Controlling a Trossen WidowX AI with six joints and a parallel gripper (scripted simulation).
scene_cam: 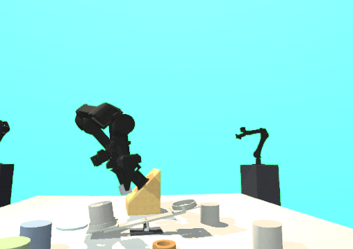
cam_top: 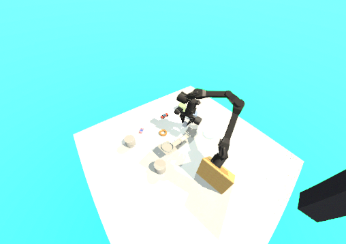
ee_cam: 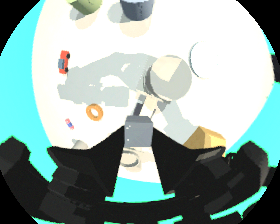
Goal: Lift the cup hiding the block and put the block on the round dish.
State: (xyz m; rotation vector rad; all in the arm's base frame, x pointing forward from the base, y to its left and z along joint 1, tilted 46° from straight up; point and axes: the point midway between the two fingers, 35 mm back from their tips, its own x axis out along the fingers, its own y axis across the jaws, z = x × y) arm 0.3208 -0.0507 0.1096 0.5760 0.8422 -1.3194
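My gripper [cam_top: 184, 123] [scene_cam: 124, 188] [ee_cam: 138, 128] is shut on a small grey block [scene_cam: 123, 189] [ee_cam: 138, 133], held in the air above the balance [scene_cam: 160, 216]. One pale grey cup [scene_cam: 101, 214] [ee_cam: 171, 79] stands upside down on the balance's lowered end, tilted with it. The raised end is an empty ring [cam_top: 167, 147] [scene_cam: 184, 202]. The round white dish [cam_top: 210, 133] [scene_cam: 71, 225] [ee_cam: 205, 61] lies past the standing cup, with no cup above it. Two grey cylinders, one [cam_top: 129, 141] [scene_cam: 267, 234] and another [cam_top: 160, 166] [scene_cam: 210, 213], stand off the balance; which is a cup I cannot tell.
A wooden wedge [cam_top: 214, 176] [scene_cam: 146, 202] stands at the arm's base. A blue cylinder [scene_cam: 35, 234] [ee_cam: 137, 10] and a green one [scene_cam: 14, 243] [ee_cam: 87, 5] stand beyond the cup. An orange ring, a red toy car [cam_top: 164, 115] [ee_cam: 64, 62] and a small pink-blue piece [cam_top: 141, 130] [ee_cam: 69, 123] lie to the side.
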